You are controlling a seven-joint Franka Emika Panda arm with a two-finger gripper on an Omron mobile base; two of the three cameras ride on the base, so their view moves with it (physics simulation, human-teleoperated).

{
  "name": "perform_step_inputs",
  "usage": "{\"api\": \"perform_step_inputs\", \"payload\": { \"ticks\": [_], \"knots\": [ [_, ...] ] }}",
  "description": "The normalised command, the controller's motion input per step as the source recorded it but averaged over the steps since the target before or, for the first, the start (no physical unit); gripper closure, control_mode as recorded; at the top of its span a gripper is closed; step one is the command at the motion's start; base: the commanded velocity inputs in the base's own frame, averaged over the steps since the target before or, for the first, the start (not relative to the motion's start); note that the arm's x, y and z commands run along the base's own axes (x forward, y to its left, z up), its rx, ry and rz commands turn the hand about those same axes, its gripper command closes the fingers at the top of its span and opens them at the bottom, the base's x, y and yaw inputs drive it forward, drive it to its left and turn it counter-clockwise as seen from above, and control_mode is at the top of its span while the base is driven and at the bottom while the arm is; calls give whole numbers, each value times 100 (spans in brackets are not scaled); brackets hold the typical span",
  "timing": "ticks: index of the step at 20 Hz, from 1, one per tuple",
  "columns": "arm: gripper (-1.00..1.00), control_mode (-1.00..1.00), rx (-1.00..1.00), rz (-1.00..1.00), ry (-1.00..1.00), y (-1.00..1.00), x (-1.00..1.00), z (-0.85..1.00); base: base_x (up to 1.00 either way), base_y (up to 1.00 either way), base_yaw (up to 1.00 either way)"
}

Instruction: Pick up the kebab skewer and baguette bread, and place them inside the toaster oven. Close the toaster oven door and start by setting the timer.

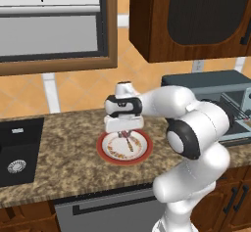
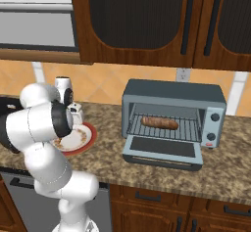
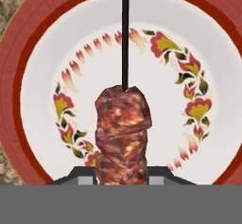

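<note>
**A rendered home kitchen**

A speckled granite counter (image 1: 63, 143) runs under dark wood wall cabinets (image 2: 147, 20), with an orange tiled backsplash (image 1: 83, 91) behind. A black sink (image 1: 17, 150) is set into it, a blue-grey toaster oven (image 2: 174, 121) stands on top, and a decorated plate (image 1: 142, 150) lies nearby.

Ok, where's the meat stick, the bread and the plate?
kebab skewer (image 3: 123, 138), hand view, on the meat chunks.
baguette bread (image 2: 160, 123), right base view, middle of the loaf on the oven rack.
plate (image 1: 104, 152), left base view, red rim.

Oven door (image 2: 163, 152) down, baguette (image 2: 160, 123) occupies rack
</note>
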Motion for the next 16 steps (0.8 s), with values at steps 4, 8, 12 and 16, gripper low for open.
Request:
{"api": "perform_step_inputs", "payload": {
  "ticks": [4, 8, 12, 16],
  "knots": [
    [100, -100, 1, -15, 0, -23, -42, 17, 0, 0, 0],
    [100, -100, 0, -16, 0, -5, -25, 41, 0, 0, 0],
    [100, -100, 0, -23, 4, -12, -13, 45, 0, 0, 0],
    [100, -100, 0, -23, 5, -42, -31, 28, 0, 0, 0]
  ]
}}
